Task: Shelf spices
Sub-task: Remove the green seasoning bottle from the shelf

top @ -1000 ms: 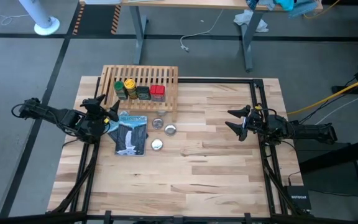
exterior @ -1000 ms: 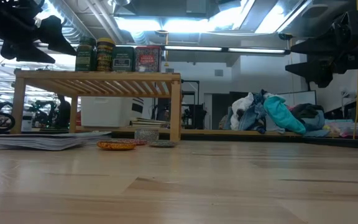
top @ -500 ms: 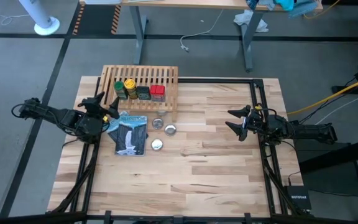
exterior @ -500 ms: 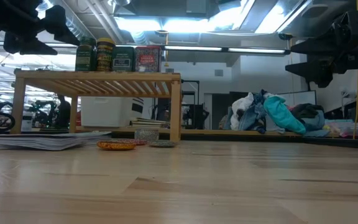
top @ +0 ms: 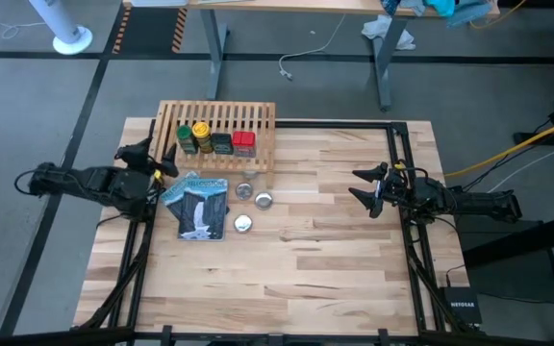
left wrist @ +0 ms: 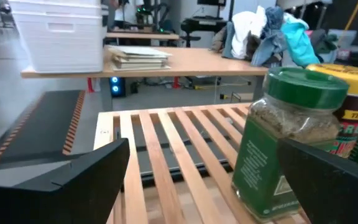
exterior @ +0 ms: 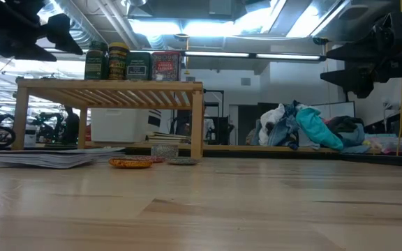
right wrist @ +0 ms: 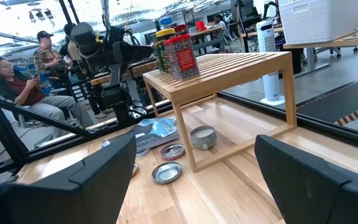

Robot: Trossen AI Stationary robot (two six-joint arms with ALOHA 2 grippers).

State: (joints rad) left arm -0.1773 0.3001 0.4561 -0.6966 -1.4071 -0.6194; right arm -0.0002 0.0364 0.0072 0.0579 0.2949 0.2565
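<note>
**Four spice containers stand in a row on the rack**

We see our left gripper (top: 148, 160) spread wide beside the low light-wood slatted shelf (top: 217, 117), which carries a green-capped jar (top: 186, 137), yellow-capped jar (top: 202, 135), black boxy tin (top: 221, 143) and red boxy tin (top: 244, 143). Our right gripper (top: 362, 187) waits, fingers wide, well apart.

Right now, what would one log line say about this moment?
spices: all four on shelf | left tool: open, empty, beside shelf | right tool: open, waiting

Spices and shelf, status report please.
Left gripper open, empty, beside the shelf. Right gripper open, waiting. All four spices on top, nothing blocking.
</note>
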